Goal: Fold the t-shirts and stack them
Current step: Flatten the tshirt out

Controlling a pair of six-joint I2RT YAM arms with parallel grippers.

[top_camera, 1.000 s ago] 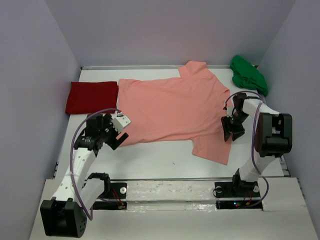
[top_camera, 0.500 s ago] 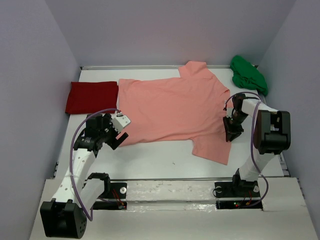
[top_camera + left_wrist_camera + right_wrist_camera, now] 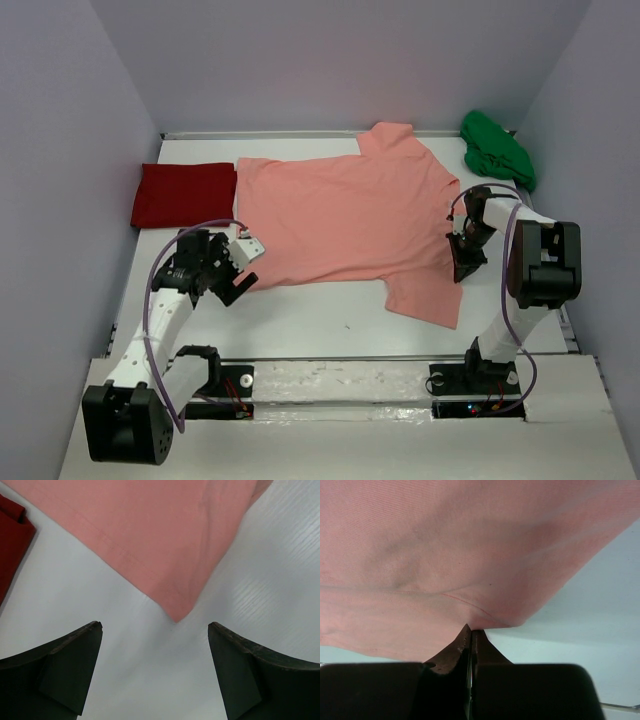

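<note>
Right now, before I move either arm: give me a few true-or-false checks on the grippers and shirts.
1. The right gripper is shut on the salmon-pink shirt. True.
2. The left gripper grips that shirt's corner. False: it is open, and the corner lies untouched just ahead of it.
3. The red shirt lies left of the salmon-pink shirt. True.
4. The green shirt is spread flat. False: it is bunched in the far right corner.

Spread t-shirt (image 3: 345,215) centre, folded t-shirt (image 3: 183,193) just left, bunched t-shirt (image 3: 497,148) back-right.
</note>
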